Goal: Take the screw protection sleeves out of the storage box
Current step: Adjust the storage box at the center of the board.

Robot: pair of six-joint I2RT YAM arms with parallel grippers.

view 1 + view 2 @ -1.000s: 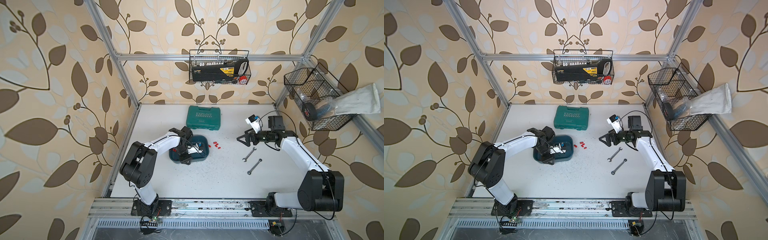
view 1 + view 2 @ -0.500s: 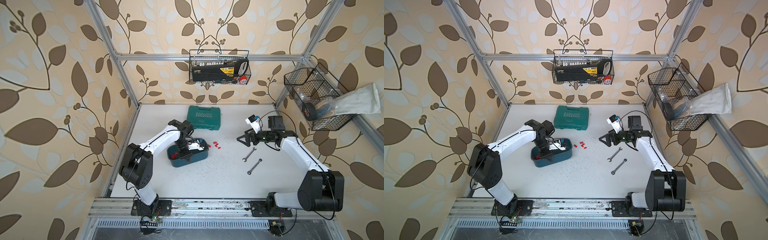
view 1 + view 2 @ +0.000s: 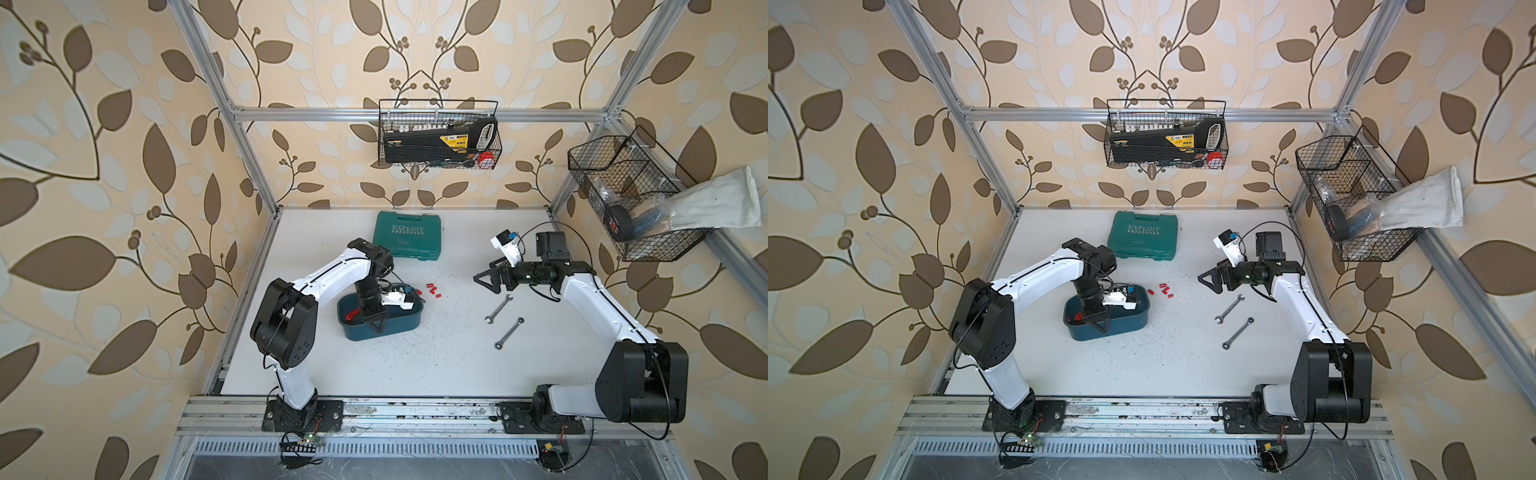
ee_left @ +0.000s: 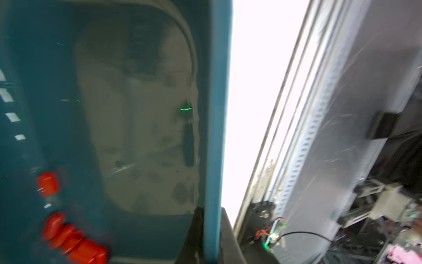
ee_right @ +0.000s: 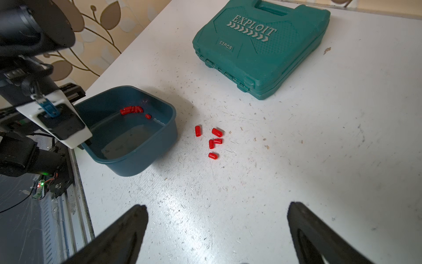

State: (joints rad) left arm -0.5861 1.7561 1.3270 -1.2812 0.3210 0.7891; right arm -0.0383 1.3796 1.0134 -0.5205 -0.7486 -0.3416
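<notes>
The near wall of the shallow dark teal plastic storage box (image 3: 399, 328) is pinched by the closed left gripper (image 4: 211, 230), apparently for tipping. Several tiny red plastic screw protection sleeves (image 5: 132, 110) are heaped inside the box, and five are seen just beyond its right end. Further tilt toward that bare white tabletop (image 5: 274, 160) is judged necessary. The wide-open, empty right gripper (image 3: 487, 284) is held well clear of the box.

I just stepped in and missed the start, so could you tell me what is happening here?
The left arm's jaws are shut on the wall of the teal storage box, which looks tipped on the table. Five red screw protection sleeves lie on the table beside it; a cluster more sits inside against one wall. The right arm's jaws are open above the table near two wrenches, holding nothing.
</notes>
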